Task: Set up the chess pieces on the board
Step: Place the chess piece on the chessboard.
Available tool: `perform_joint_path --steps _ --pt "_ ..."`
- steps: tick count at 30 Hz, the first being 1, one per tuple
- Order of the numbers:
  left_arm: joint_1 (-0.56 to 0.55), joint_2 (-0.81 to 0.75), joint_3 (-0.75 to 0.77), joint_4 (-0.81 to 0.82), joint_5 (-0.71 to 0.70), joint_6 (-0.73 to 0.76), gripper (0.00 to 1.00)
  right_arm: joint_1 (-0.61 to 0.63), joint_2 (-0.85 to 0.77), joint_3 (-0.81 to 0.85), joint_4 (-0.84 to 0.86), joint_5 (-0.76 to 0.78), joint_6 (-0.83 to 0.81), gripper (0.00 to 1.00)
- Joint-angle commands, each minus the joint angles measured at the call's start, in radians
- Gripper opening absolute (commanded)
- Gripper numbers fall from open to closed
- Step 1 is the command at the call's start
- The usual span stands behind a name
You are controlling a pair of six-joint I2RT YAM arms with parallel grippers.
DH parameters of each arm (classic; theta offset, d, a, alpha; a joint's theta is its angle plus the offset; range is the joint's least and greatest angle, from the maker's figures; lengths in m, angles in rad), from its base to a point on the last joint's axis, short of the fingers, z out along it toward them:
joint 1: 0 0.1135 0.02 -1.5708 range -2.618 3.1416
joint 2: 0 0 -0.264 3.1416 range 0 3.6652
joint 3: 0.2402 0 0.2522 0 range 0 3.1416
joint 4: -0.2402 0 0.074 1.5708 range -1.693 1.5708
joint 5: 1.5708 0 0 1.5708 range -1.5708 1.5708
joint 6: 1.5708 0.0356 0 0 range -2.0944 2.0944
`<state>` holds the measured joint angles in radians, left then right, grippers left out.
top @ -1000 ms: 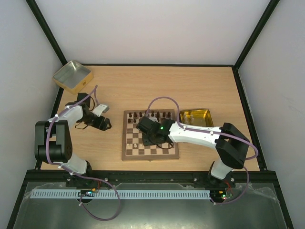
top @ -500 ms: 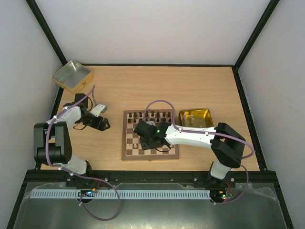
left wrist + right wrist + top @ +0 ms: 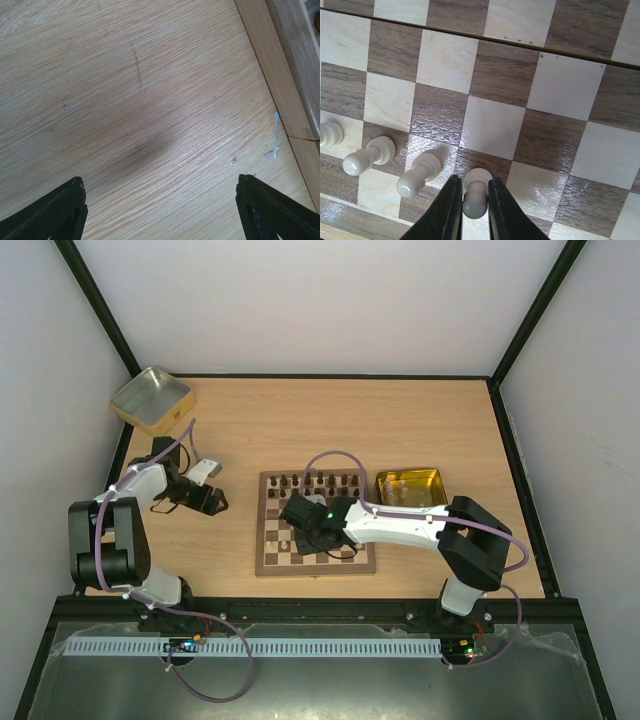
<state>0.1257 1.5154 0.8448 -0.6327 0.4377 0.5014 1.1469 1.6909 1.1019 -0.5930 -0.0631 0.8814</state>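
The board (image 3: 315, 569) lies mid-table, with dark chessmen along its far rows. My right gripper (image 3: 299, 531) is low over the board's near left part. In the right wrist view it (image 3: 473, 181) is shut on the head of an upright cream-white pawn (image 3: 475, 204), whose base is over a dark square in the near row. Three more white pawns (image 3: 417, 175) stand to its left in the same row. My left gripper (image 3: 217, 502) is open and empty over bare table left of the board; its fingertips (image 3: 65, 210) show wide apart.
A gold tin (image 3: 410, 486) with white pieces sits right of the board. Another gold tin (image 3: 151, 399) sits at the far left corner. The board's raised wooden edge (image 3: 270, 70) runs along the right side in the left wrist view.
My right gripper has barely moved over the board with the pawn in it. My left arm has stayed almost still.
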Motion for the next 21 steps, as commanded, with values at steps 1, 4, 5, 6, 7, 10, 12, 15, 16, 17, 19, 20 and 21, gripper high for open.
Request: perform_joint_path --steps 1,4,5,6,7,10,12,15,16,17,19,20,21 --pt "0.008 -0.027 -0.012 -0.030 0.018 0.020 0.82 0.007 0.016 0.025 -0.018 0.031 0.013 0.14" --pt "0.008 -0.027 -0.013 -0.030 0.019 0.020 0.82 0.007 0.015 0.028 -0.019 0.034 0.016 0.17" --pt "0.008 -0.027 -0.013 -0.031 0.019 0.021 0.82 0.007 0.013 0.029 -0.018 0.034 0.018 0.18" --pt "0.008 -0.027 -0.013 -0.031 0.019 0.021 0.82 0.007 0.011 0.028 -0.016 0.034 0.018 0.19" --pt "0.008 -0.027 -0.013 -0.032 0.019 0.021 0.82 0.007 0.011 0.030 -0.015 0.034 0.020 0.20" --pt "0.008 -0.026 -0.013 -0.033 0.021 0.021 0.82 0.007 0.007 0.034 -0.013 0.039 0.026 0.20" --pt "0.008 -0.026 -0.012 -0.033 0.020 0.021 0.81 0.007 0.003 0.044 -0.028 0.062 0.030 0.20" --pt "0.008 -0.028 -0.013 -0.032 0.021 0.021 0.81 0.007 -0.012 0.061 -0.061 0.112 0.035 0.20" --pt "0.008 -0.029 -0.015 -0.030 0.021 0.021 0.82 0.007 -0.017 0.071 -0.077 0.136 0.039 0.20" --pt "0.009 -0.029 -0.015 -0.030 0.021 0.022 0.82 0.005 -0.026 0.080 -0.096 0.159 0.040 0.20" --pt "0.008 -0.029 -0.015 -0.030 0.021 0.021 0.81 -0.006 -0.053 0.095 -0.139 0.205 0.045 0.20" --pt "0.008 -0.029 -0.013 -0.032 0.021 0.022 0.81 -0.026 -0.085 0.091 -0.147 0.214 0.047 0.20" --pt "0.008 -0.028 -0.013 -0.031 0.020 0.022 0.82 -0.048 -0.113 0.072 -0.152 0.216 0.048 0.20"
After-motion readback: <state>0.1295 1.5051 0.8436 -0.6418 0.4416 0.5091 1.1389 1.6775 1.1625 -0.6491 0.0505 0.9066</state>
